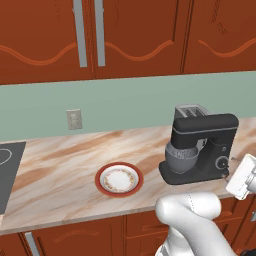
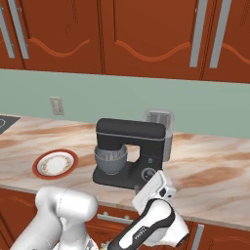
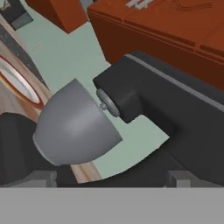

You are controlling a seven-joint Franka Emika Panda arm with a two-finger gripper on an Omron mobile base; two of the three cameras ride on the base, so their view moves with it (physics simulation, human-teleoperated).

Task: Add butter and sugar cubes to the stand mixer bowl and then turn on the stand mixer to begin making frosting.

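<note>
my pincer (image 2: 138, 187) sits low at the counter's front edge, just beside the mixer (image 2: 129, 152) at its dial (image 2: 147, 175) side. the base views show mostly my white hand there, so the jaws themselves are hard to read — in the hand view the two grey tips stand far apart at the bottom corners, with nothing between them: open, gripping nothing.

the bowl (image 3: 74, 127) sits on the mixer's base under the head, and the hand view gets it from close up, rolled on its side, its smooth grey outside toward me; the inside is hidden. the left base view looks at the bowl (image 1: 181, 159) from the front instead, with the whisk down inside it.

the plate (image 1: 119, 179) with its red rim lies on the counter (image 1: 60, 165) to the mixer's left, well apart from it; from the base views i cannot make out butter or sugar on it. the hand view catches just a sliver of its rim.

the toaster (image 2: 158, 128) stands behind the mixer against the wall. the left base view also shows a stovetop (image 1: 7, 165) at the far left and a wall socket (image 1: 74, 119).
</note>
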